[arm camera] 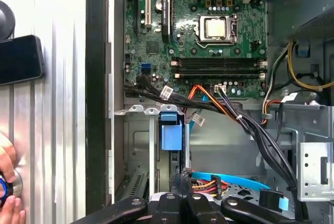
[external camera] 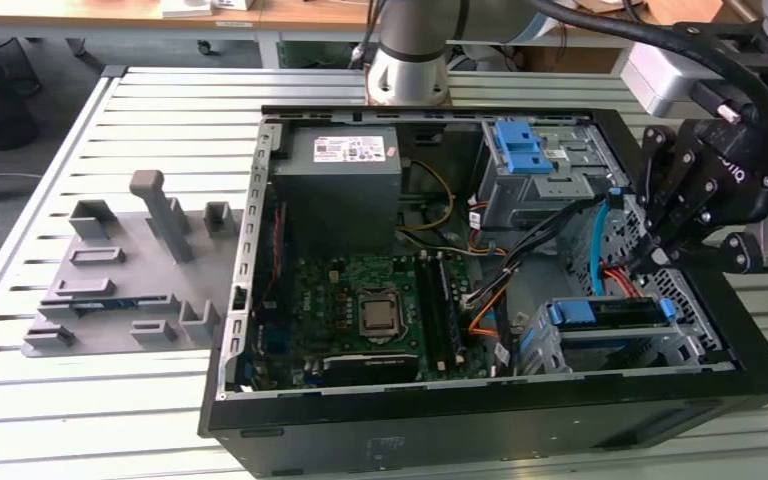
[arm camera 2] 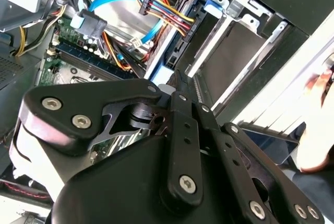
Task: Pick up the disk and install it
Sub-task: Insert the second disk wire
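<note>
Blue-framed, the disk (external camera: 608,313) is sitting edge-up in its cage at the computer case's (external camera: 357,415) near corner on the exterior view's right. It is probably stiff, weighty and shock-sensitive; the plastic frame seems the safest hold. The claw (external camera: 660,255) is hovering just above, pinched shut.

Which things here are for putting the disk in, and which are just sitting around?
For the job:
- disk, in its blue bracket
- gripper, close by the disk

Just sitting around:
- grey holder plate
- power supply
- motherboard
- black phone
</note>
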You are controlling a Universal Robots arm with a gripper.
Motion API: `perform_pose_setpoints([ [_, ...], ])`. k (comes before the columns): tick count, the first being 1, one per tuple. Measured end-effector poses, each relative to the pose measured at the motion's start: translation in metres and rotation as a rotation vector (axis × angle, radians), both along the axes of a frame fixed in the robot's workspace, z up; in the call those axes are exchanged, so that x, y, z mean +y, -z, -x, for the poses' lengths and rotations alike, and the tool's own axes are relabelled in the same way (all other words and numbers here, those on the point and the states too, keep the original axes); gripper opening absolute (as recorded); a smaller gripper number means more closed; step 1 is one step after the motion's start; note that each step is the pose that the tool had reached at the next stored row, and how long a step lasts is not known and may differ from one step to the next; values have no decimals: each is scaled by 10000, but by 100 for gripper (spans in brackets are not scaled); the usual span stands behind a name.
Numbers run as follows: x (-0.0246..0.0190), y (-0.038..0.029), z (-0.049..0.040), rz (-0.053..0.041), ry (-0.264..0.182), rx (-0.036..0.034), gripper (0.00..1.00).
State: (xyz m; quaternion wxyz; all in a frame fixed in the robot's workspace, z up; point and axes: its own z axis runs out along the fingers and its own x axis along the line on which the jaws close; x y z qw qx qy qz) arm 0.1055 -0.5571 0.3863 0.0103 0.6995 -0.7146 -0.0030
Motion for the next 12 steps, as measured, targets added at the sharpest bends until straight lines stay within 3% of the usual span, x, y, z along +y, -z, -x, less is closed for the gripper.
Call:
perform_pose_setpoints([
  [7, 29, -23, 49, -1, 0, 0, 11],
  [12, 75, -32, 63, -1, 0, 0, 11],
])
